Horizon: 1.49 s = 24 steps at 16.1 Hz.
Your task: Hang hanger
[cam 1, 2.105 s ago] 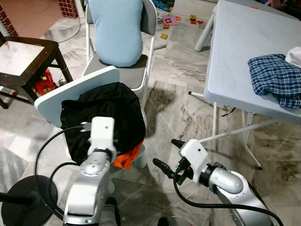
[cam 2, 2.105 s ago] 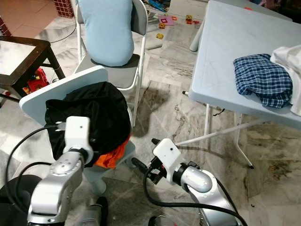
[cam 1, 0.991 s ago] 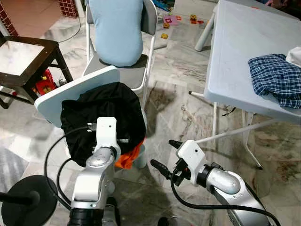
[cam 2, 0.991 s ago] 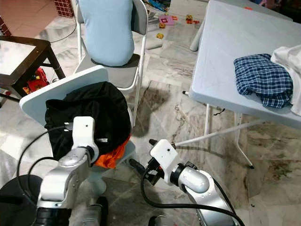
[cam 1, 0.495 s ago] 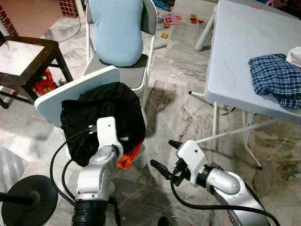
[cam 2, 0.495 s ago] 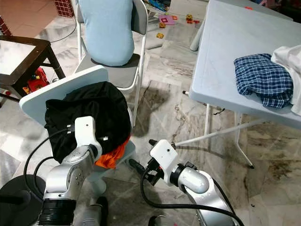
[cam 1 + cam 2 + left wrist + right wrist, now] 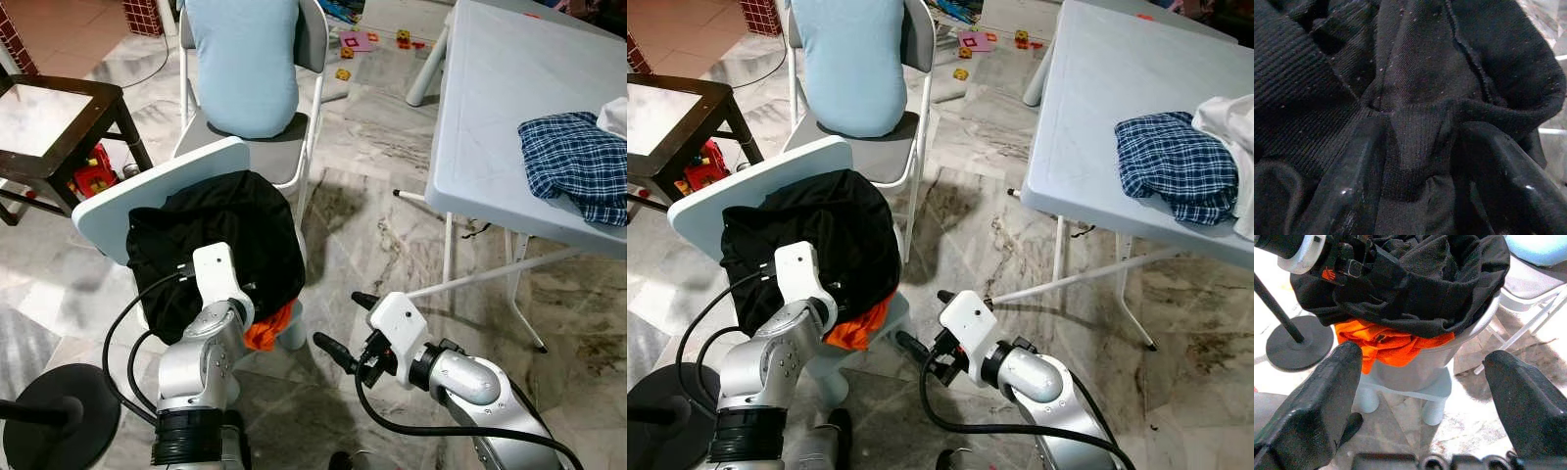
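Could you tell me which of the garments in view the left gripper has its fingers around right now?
The black knitted garment heaped on the small white chair; the left gripper has its fingers apart around its fold, unlike the orange cloth beneath.

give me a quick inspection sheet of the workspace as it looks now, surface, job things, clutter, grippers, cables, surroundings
surface: small white chair, with clothes heaped in a tub on it.
job's things: no hanger seen; black garment piled in the tub on the small chair, orange garment beneath it at the near edge.
clutter: plaid shirt and white cloth on the folding table; toys on the floor.
grippers: left gripper pressed into the black garment, a fold between its fingers; right gripper open, above the floor, apart from the pile.
cables: black cable looping off the left arm.
surroundings: marble floor, folding chair with a light blue back, dark side table, round black stand base.
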Available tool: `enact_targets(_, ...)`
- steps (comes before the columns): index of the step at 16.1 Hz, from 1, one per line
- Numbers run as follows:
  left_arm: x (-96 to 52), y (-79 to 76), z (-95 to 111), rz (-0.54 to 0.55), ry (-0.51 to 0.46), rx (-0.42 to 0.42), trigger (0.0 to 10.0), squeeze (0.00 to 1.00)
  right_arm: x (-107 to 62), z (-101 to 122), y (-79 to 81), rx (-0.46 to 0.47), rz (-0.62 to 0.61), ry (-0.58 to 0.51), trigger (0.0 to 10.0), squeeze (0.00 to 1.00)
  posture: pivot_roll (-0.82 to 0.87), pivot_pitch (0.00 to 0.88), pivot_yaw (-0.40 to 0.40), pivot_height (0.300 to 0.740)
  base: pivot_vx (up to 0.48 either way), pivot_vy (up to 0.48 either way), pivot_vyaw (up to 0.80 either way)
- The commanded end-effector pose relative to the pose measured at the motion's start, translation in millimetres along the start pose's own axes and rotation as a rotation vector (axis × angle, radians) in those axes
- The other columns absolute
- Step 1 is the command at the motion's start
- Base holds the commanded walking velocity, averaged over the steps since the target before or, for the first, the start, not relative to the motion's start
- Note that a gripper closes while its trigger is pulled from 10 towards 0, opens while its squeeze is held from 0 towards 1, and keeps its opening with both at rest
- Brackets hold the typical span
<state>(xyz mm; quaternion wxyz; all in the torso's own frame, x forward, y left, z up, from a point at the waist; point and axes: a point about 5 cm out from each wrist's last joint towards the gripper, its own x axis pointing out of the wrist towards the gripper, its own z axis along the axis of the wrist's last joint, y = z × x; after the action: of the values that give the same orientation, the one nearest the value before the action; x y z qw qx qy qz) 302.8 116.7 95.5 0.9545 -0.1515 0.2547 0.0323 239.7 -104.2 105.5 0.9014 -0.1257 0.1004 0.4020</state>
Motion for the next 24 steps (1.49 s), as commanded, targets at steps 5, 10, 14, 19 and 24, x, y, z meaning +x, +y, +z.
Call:
enact_targets(5,-4.2,-12.8,-19.1,-0.026,0.105,-0.107,0.0,0.00,-2.2,-4.0,-1.7,-0.006,-0.007,0.023,10.0,0.00,-0.03,0.219,-0.097,0.740,0.000,0.000,0.00)
enact_targets(10,-6.7,-12.0,-16.5,-0.013,0.087,-0.075,0.0,0.00,-1.7,-4.2,-2.5,-0.007,-0.009,0.026,10.0,0.00,-0.03,0.218,-0.096,0.740,0.000,0.000,0.00)
enact_targets(14,-7.8,-7.6,-12.1,0.002,0.031,0.045,0.0,0.00,-1.6,-4.6,-3.0,-0.006,-0.011,0.026,10.0,0.00,-0.03,0.217,-0.095,0.740,0.000,0.000,0.00)
enact_targets(19,-10.2,-2.6,-9.4,0.021,-0.008,0.085,0.0,0.00,-1.1,-4.8,-4.3,-0.007,-0.013,0.026,10.0,0.00,-0.03,0.213,-0.098,0.740,0.000,0.000,0.00)
enact_targets(24,-10.6,4.1,5.7,0.074,-0.131,0.185,0.0,0.00,-0.1,-3.9,-6.9,-0.014,-0.019,0.023,10.0,0.00,-0.03,0.200,-0.099,0.740,0.000,0.000,0.00)
